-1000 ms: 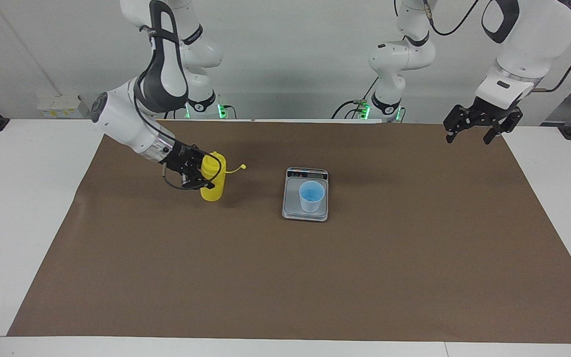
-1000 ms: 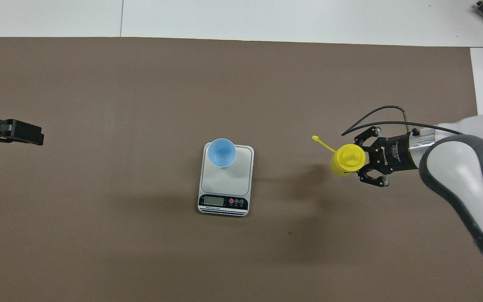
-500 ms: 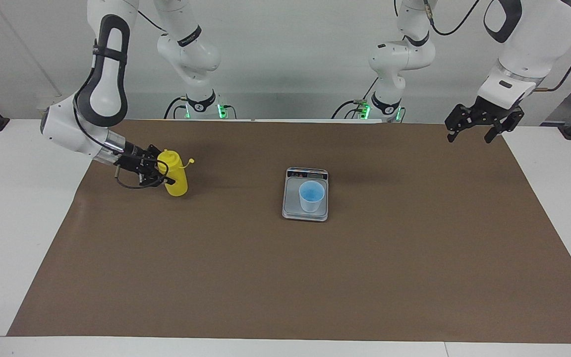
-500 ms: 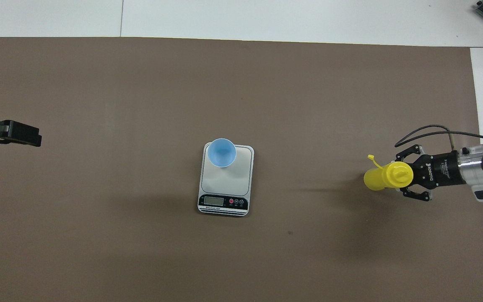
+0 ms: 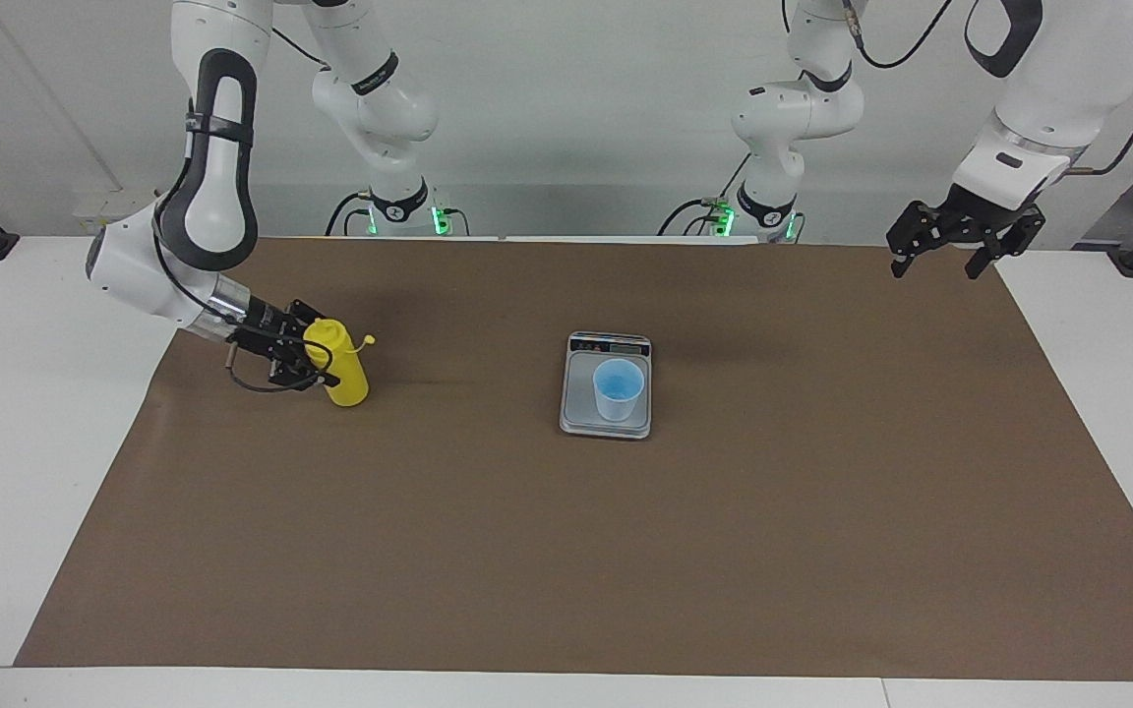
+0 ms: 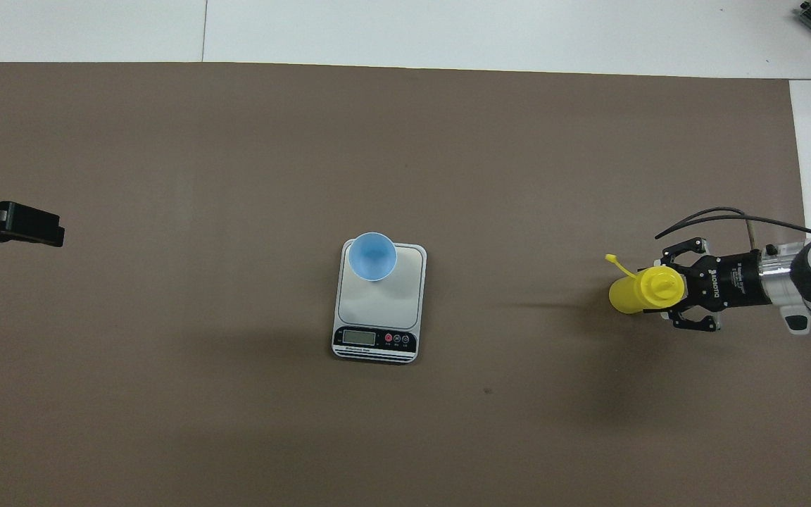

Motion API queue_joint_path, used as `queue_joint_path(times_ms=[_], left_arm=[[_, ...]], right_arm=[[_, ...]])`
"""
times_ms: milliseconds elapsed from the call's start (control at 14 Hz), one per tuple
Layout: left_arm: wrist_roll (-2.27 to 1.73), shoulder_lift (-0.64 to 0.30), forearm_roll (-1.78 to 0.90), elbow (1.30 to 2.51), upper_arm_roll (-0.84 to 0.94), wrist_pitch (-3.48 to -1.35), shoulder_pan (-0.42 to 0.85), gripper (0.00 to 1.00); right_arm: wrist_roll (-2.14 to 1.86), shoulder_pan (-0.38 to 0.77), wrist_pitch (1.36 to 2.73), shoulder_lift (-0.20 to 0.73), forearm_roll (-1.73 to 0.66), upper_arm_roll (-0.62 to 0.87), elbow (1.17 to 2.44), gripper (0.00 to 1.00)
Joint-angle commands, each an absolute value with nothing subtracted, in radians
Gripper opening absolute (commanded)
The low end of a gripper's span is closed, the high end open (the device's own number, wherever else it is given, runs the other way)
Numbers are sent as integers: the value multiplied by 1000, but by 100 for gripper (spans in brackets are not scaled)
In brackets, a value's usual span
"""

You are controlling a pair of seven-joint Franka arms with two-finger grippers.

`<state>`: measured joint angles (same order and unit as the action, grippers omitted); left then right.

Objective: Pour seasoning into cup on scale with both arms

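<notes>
The yellow squeeze bottle [image 5: 345, 369] stands nearly upright near the mat's edge at the right arm's end, its tethered cap [image 5: 367, 341] hanging open; it also shows in the overhead view [image 6: 641, 292]. Its base is at or just above the mat. My right gripper [image 5: 316, 359] is opening around the bottle's upper part and shows in the overhead view [image 6: 667, 294]. The light blue cup [image 5: 618, 388] stands on the silver scale [image 5: 581, 413] at the mat's middle, display strip toward the robots. My left gripper [image 5: 965, 246] waits open in the air over the mat's edge at the left arm's end.
A brown mat [image 5: 566, 551] covers most of the white table [image 5: 26, 413]. In the overhead view the cup [image 6: 372, 257], the scale [image 6: 384, 306] and the left gripper [image 6: 15, 224] at the mat's edge also show.
My right gripper has carried the bottle away from the scale toward the right arm's end of the table and lowered it. The left gripper has drifted slightly outward.
</notes>
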<state>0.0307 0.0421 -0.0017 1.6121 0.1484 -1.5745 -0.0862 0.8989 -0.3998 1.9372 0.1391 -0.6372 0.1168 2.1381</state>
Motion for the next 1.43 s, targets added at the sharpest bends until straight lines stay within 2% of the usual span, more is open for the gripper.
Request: queue_joint_path(times_ms=[0,143,571,857,1357], left_arm=[[43,25,-2,1579,140,-1537,-80,100],[44,-1,8,1543,147,-1511,-78,100],[71,5,0,1560,147,-1529,-78,100],[72,5,0,1560,146,-1531,-80,100],[71,5,0,1560,146,-1534,-71,100]], right_arm=[[905,-420,1945,117,-592,115,2135,100],[869,-433,1945,91,-508,114,2134,100],[626,-422,1936,-9,-261,121,2109,100],[598,-408,1934,-87,-224,136,2089,100],[440,-201,1881,-140,-91,140,2011,100]])
